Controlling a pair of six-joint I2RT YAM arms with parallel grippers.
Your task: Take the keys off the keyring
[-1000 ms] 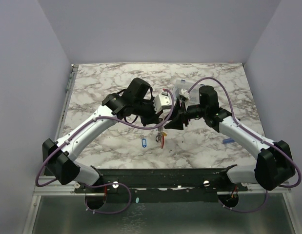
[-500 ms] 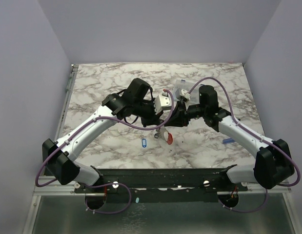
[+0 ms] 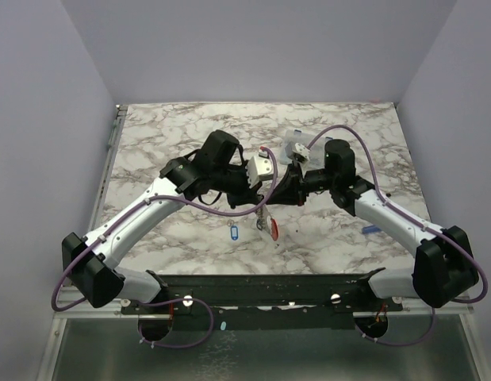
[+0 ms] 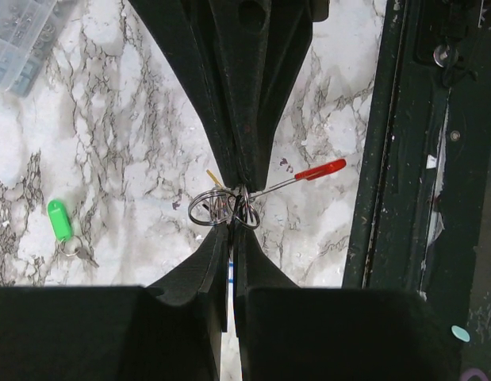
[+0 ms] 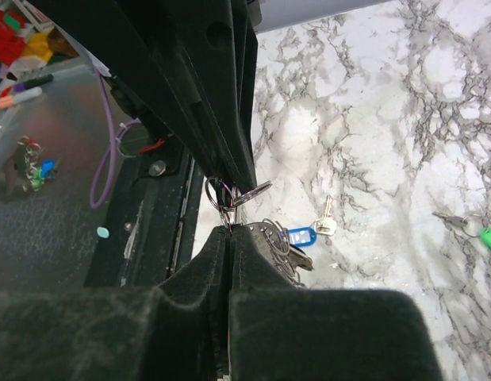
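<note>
**Task in progress, keyring held between both arms.** The keyring, a cluster of thin wire loops, is held above the counter.

- **Tools:** The left tool is clenched on the keyring's wire. The right tool meets it from the opposite side, its fingers pressed together at the same loops. Whether it pinches wire or a key's head cannot be told.
- **Done, as judged:** A blue-tagged key lies flat on the counter near the keyring. A green-tagged key lies well apart from the keyring, on the side away from the red tag. Neither touches the keyring.
- **Left to do:** A red-tagged key projects from the keyring and appears attached. A yellow sliver just beside the loops may be a further tag. The task looks roughly half complete.
- **Writing:** None is legible. The tags' label windows are too small to read, and no brand marks show.
</note>
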